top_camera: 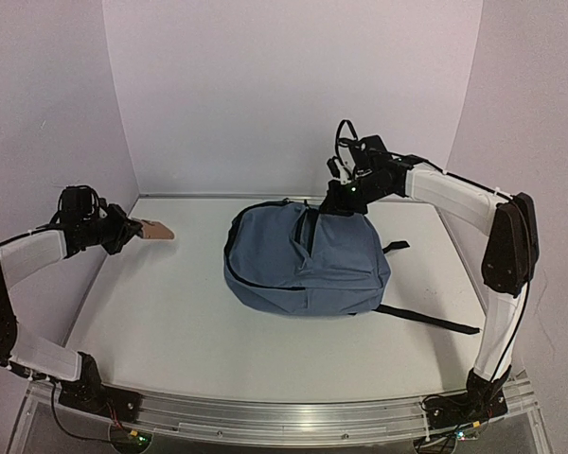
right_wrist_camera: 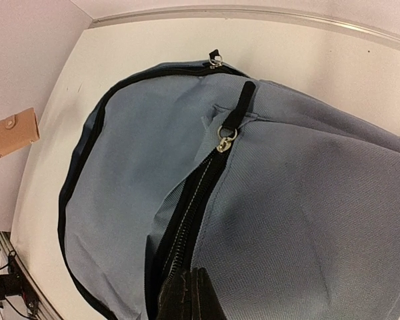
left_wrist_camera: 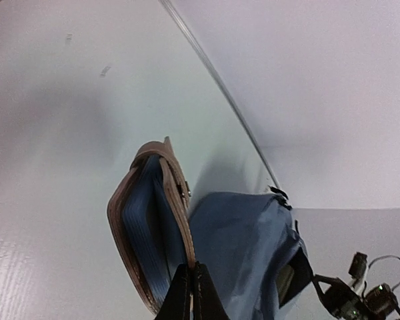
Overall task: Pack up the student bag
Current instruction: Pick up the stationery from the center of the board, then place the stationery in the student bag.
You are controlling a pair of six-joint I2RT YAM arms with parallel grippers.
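Note:
The student bag (top_camera: 303,260), slate blue with black straps, lies in the middle of the white table. Its front zipper (right_wrist_camera: 187,213) gapes open below a metal pull (right_wrist_camera: 223,140). My right gripper (top_camera: 346,197) is at the bag's far top edge and is shut (right_wrist_camera: 193,277) on the fabric beside that zipper. My left gripper (top_camera: 133,230) hovers at the table's far left, shut (left_wrist_camera: 192,270) on one cover of a tan leather wallet (left_wrist_camera: 147,220) with a blue inside. The wallet (top_camera: 156,230) hangs above the table, well left of the bag (left_wrist_camera: 253,253).
A black strap (top_camera: 426,322) trails from the bag toward the near right. Pale walls close in the table at the back and on both sides. A metal rail (top_camera: 284,416) runs along the near edge by the arm bases.

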